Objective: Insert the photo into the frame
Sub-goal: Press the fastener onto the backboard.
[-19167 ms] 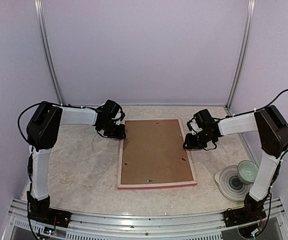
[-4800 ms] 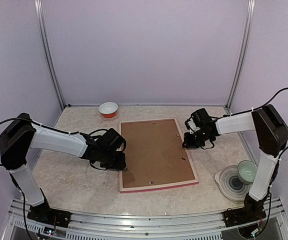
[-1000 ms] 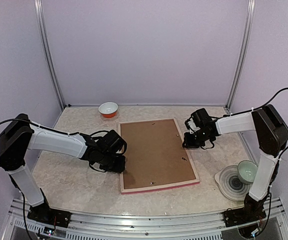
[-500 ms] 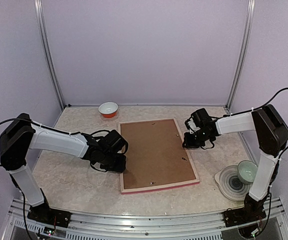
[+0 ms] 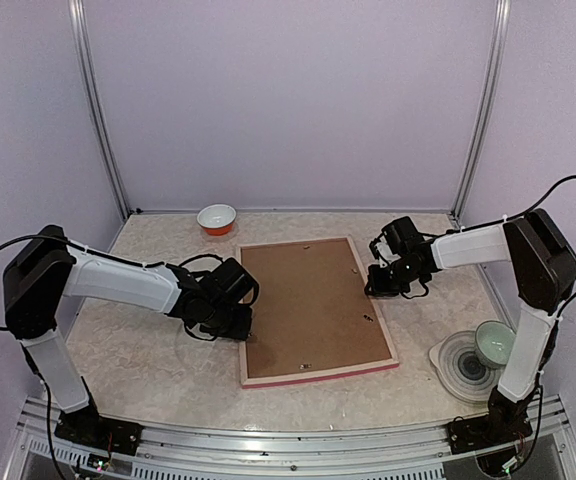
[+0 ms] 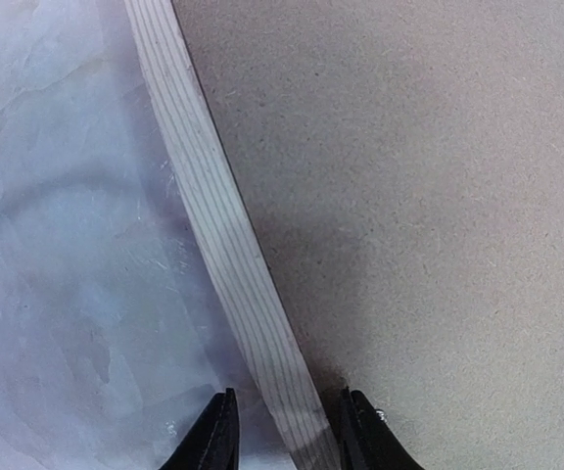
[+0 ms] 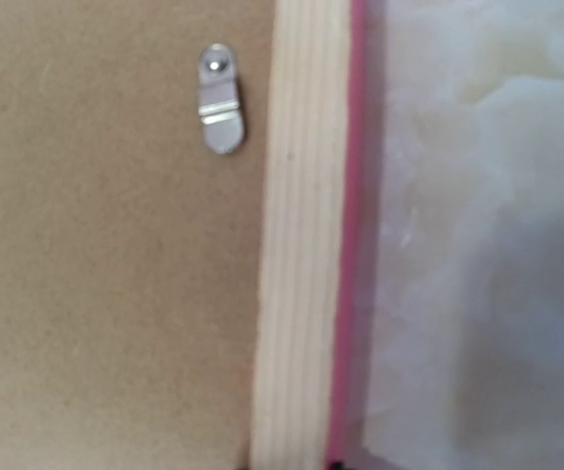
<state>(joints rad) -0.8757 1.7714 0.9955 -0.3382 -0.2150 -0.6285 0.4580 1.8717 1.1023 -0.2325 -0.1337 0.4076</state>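
Observation:
The frame (image 5: 318,372) lies face down mid-table, pale wood back up, a pink edge showing, with a brown backing board (image 5: 313,305) set in it. The photo is hidden. My left gripper (image 5: 246,330) is at the frame's left rail. In the left wrist view the rail (image 6: 218,235) runs between the jaws of that gripper (image 6: 287,431), which stand open with a small gap on each side. My right gripper (image 5: 373,290) is at the right rail (image 7: 302,245). Its dark tips (image 7: 290,466) barely show at the bottom edge, pressed against both sides of the rail.
An orange and white bowl (image 5: 217,218) stands at the back, left of the frame. A plate (image 5: 460,365) carrying a green bowl (image 5: 495,342) sits at the near right beside the right arm. A metal turn clip (image 7: 221,108) lies on the backing board.
My left gripper's jaws have spread apart off the frame's left rail, and the arm has edged slightly right. The frame and the right arm have stayed put.

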